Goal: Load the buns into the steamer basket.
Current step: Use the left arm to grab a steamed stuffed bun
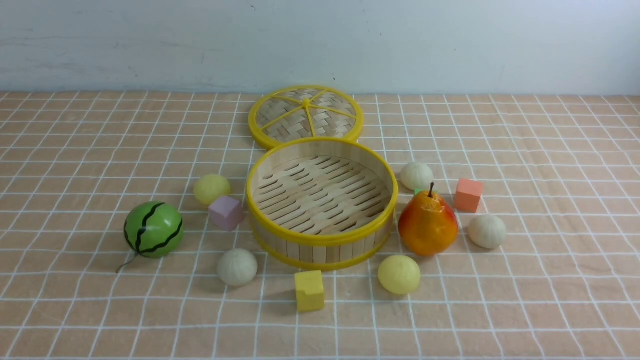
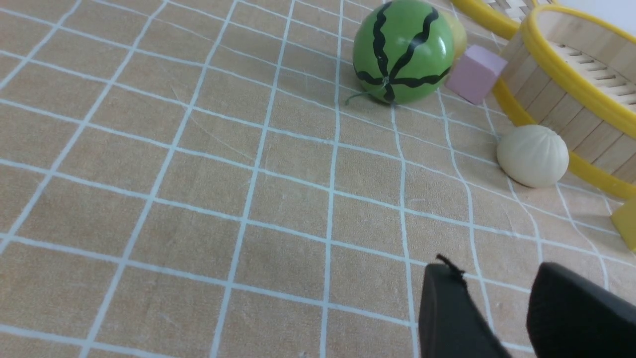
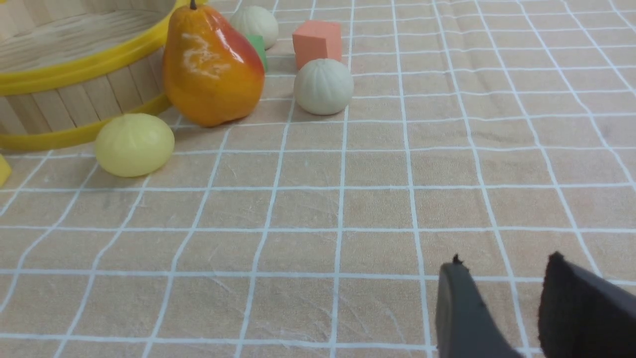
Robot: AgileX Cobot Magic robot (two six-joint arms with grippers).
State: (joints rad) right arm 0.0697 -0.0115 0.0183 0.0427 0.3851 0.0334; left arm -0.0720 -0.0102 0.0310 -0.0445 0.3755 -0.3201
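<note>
Round slatted bamboo steamer basket (image 1: 320, 250); five smooth domed buns (image 1: 237, 267) lie around it, perhaps pleated. Left gripper (image 2: 497, 278) and right gripper (image 3: 504, 268) both gape over bare checked cloth (image 1: 75, 150).

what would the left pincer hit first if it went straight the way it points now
Likely the green striped watermelon ball, though depth is unclear.

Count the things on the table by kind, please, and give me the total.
Buns: 5
Steamer basket: 1
Lid: 1
Pear: 1
Watermelon ball: 1
Cubes: 4, the green one mostly hidden behind the pear
Total: 13
</note>
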